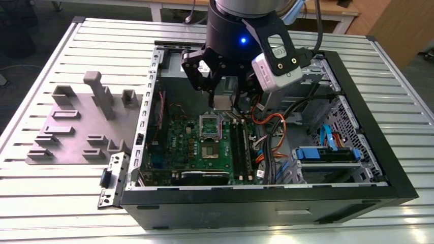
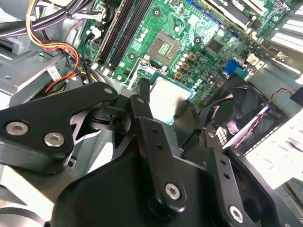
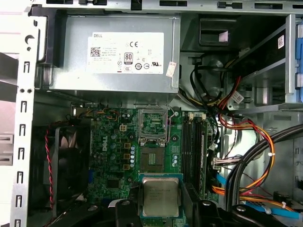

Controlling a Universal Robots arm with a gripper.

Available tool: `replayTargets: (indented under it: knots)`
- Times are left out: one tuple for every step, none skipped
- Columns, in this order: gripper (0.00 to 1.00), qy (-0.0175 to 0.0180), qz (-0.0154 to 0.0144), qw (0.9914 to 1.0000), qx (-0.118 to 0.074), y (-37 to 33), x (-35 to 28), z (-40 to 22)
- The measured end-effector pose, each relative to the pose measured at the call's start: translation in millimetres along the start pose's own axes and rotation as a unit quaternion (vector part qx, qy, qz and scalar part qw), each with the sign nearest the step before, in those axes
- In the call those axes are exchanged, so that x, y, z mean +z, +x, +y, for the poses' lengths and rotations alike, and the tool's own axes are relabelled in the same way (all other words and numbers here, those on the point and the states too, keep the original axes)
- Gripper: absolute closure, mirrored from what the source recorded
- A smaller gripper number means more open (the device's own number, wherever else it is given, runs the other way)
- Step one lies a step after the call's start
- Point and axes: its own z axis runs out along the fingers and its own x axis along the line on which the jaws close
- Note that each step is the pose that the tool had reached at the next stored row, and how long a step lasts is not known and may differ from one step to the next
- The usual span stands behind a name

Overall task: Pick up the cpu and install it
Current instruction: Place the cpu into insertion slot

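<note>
In the exterior view, a ribbed metal table (image 1: 61,203) of pale slats spans the scene, and light glares off its near edge. Beyond it stands a wood-topped desk (image 1: 339,7) on white legs. A wooden panel (image 1: 400,30) stands at the exterior view's far right, and dark floor (image 1: 17,81) lies at its left.

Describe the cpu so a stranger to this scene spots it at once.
Start at the open black computer case on the slatted table and find the green motherboard inside. Over that board the gripper holds the cpu: a small flat square, dull silver top with a pale rim, unlike the empty socket and its taller shiny frame nearby.
</note>
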Motion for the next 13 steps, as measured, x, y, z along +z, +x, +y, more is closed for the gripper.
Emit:
replayTargets:
  knots:
    - [0.55,0.0000,0.0000,1.00000,0.000,0.0,0.3,0.0]
    - [0.55,0.0000,0.0000,1.00000,0.000,0.0,0.6,-0.1]
    - [0.55,0.0000,0.0000,1.00000,0.000,0.0,0.9,-0.1]
    - [0.55,0.0000,0.0000,1.00000,0.000,-0.1,1.3,-0.2]
    - [0.55,0.0000,0.0000,1.00000,0.000,-0.1,1.8,-0.2]
    - [0.55,0.0000,0.0000,1.00000,0.000,-0.1,2.3,-0.2]
    - [0.55,0.0000,0.0000,1.00000,0.000,-0.1,2.8,-0.3]
    - [0.55,0.0000,0.0000,1.00000,0.000,-0.1,3.2,-0.3]
    - [0.55,0.0001,0.0000,1.00000,0.000,-0.1,3.5,-0.3]
    - [0.55,0.0001,0.0000,1.00000,0.000,-0.1,3.7,-0.3]
    - [0.55,0.0001,0.0001,1.00000,0.000,-0.1,3.7,-0.4]
    - [0.55,0.0001,0.0000,1.00000,0.000,-0.1,3.8,-0.4]
    - [0.55,0.0000,0.0000,1.00000,0.000,-0.1,4.0,-0.4]
